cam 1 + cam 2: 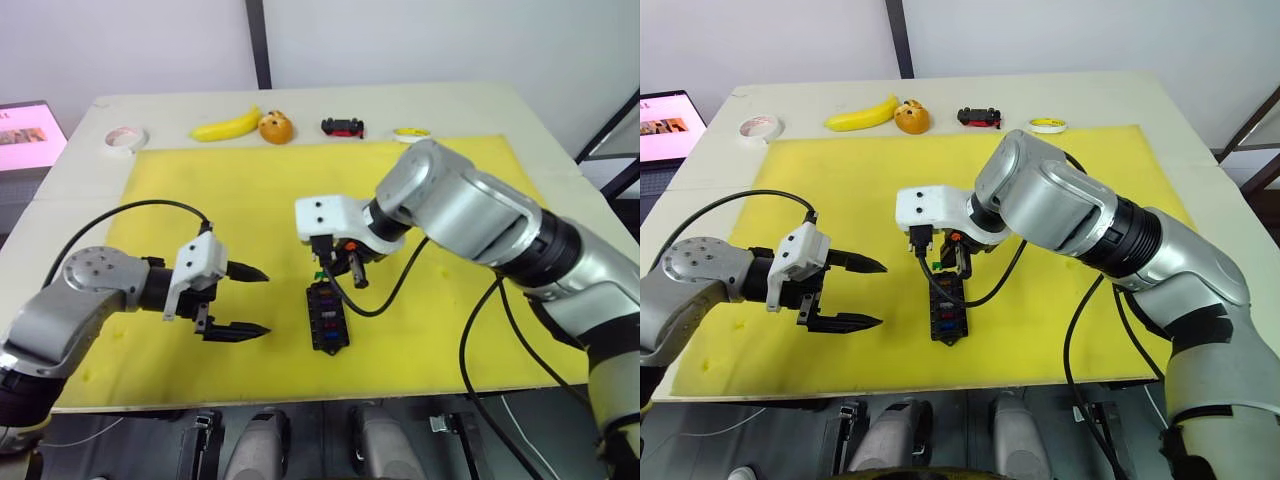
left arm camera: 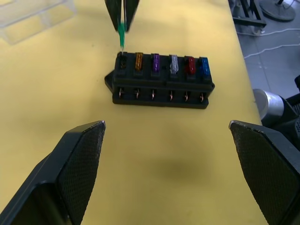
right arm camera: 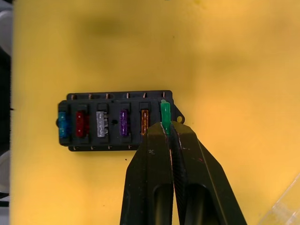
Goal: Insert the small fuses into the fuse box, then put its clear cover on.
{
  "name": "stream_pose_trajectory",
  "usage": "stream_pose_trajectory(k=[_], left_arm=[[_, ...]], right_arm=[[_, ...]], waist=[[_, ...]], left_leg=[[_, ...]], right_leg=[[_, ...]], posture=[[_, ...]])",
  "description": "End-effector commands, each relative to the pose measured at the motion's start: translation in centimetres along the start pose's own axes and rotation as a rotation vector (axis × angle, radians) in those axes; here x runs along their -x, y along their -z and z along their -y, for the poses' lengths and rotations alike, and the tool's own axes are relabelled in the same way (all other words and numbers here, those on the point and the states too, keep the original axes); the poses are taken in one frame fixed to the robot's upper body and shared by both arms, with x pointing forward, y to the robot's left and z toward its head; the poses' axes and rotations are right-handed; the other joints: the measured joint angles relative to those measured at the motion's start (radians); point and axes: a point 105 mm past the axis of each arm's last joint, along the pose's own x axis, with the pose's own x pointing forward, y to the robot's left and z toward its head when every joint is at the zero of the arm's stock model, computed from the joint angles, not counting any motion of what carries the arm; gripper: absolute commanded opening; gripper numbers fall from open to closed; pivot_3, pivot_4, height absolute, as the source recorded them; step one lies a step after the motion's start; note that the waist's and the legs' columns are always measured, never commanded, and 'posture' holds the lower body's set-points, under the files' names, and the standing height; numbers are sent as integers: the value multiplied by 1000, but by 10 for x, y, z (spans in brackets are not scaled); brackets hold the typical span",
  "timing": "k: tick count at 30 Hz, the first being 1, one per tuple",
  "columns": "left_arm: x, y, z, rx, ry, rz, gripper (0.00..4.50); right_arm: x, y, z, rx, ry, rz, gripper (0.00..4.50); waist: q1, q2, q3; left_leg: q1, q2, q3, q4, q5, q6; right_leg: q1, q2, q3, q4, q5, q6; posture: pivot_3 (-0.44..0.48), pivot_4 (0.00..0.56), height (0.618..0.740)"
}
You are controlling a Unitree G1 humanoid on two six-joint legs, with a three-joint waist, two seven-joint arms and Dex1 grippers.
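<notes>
Here right gripper pinching green fuse over end slot of fuse box, frame centre; left fingers gaping apart; cover lying upper left.

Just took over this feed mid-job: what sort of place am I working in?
Probably a lab test bench: a pale table with a yellow mat, props like a banana and toy car along its far edge, and a laptop screen alongside.
</notes>
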Motion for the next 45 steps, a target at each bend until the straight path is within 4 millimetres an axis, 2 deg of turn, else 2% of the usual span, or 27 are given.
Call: stream_pose_trajectory(k=[1, 45], left_arm=[[1, -3, -1, -20, -6, -5, 4448], [-6, -7, 0, -26, -10, 14, 4448]], right_arm=[[7, -10, 0, 57, 37, -1, 0], [-17, 16, 5, 105, 36, -94, 0]], waist=[[0, 0, 0], [0, 0, 0]], left_leg=[[0, 0, 0, 0, 0, 0], [0, 0, 0, 2, 0, 0]], right_leg=[[0, 0, 0, 0, 0, 0], [0, 0, 0, 3, 0, 0]], posture=[[0, 150, 740], [0, 150, 740]])
